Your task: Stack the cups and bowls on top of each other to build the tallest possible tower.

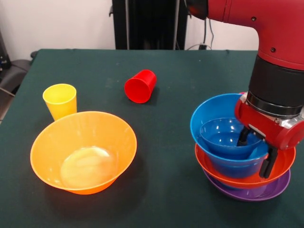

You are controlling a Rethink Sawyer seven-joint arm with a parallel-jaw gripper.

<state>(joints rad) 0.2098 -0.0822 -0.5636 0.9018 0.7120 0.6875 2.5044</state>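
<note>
Big orange bowl [83,152] sits upright alone at near left on the green worktop [190,76], plenty of open cloth around it. Over at near right, close to the worktop's edge, the tower [242,161]: purple bowl [251,192] lowest, red-orange bowl [228,172] in it, blue bowls [213,114] nested above, widest low for steadiness, I'd say. The gripper [256,152] straddles the small blue bowl's [223,137] rim, fingers apart, one inside, one outside. Yellow cup [60,100] upright far left; red cup [140,86] tipped over mid-worktop.
</note>
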